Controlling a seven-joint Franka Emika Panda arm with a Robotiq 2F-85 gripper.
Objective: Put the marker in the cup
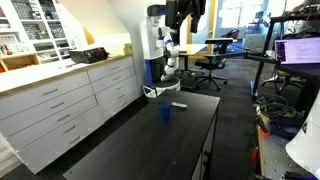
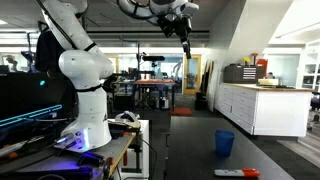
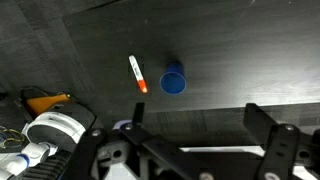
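— What is nearest us?

— Our end effector [image 3: 190, 150], along the near edge of the wrist view. Its jaws are spread wide with nothing between them, and it hangs high above the black desk [image 3: 250, 50].

— Where is the marker?

— The marker [image 3: 138, 74] lies flat on the desk below us, a little left of centre in that view. Its long axis runs nearly toward and away from us, orange end nearer, so it crosses the line between our jaws. We judge the grasp needs little wrist turn, mostly a long descent.

— And the cup?

— The cup [image 3: 173, 81] stands upright just beside the marker, not touching it, on its right.

— Any writing?

— None we can read, on the marker, the cup or the far cabinets [image 1: 60, 105].
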